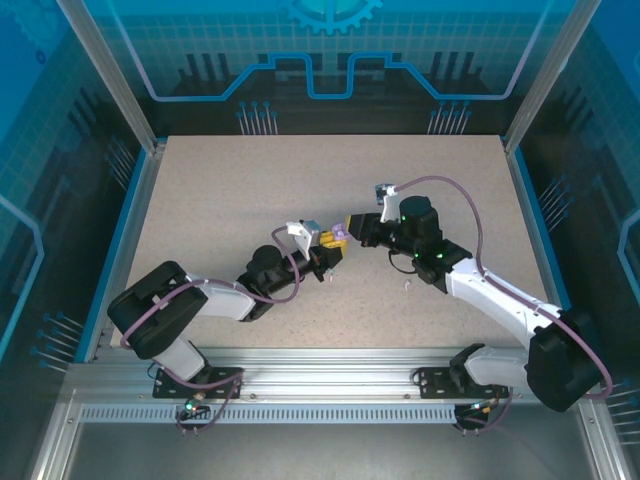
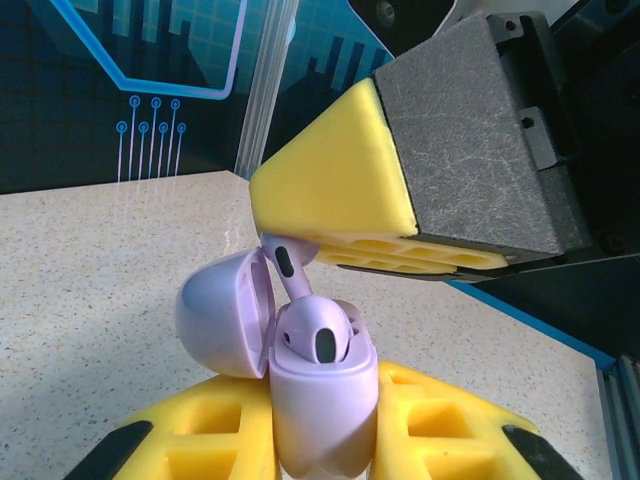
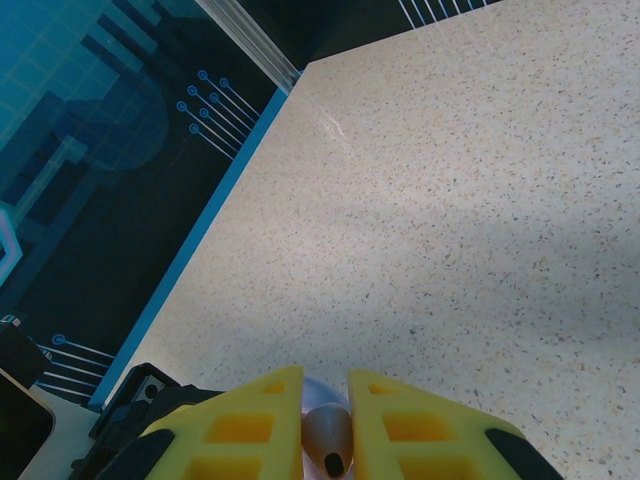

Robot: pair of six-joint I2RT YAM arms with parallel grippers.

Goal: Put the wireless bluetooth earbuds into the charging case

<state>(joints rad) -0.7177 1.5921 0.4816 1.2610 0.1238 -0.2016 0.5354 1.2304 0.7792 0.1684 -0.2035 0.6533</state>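
Tabletop (image 1: 330, 180): pale beige, finely speckled, flat and matt. In the right wrist view a short pale streak (image 3: 335, 128) lies on its surface near the far corner.

Edging: a blue strip (image 1: 128, 215) runs along the left side of the tabletop, and a matching strip (image 1: 530, 210) runs along the right side.

Frame: slanting aluminium posts rise from the far corners, left (image 1: 110, 70) and right (image 1: 555, 70). A grooved aluminium rail (image 1: 330, 365) spans the near edge, with a slotted strip (image 1: 300, 410) just below it.

Enclosure: the back wall (image 1: 400, 60) is dark blue with a printed grid and bright circuit lines. A gear emblem (image 1: 330, 12) sits at its top centre. The side walls carry similar line patterns.
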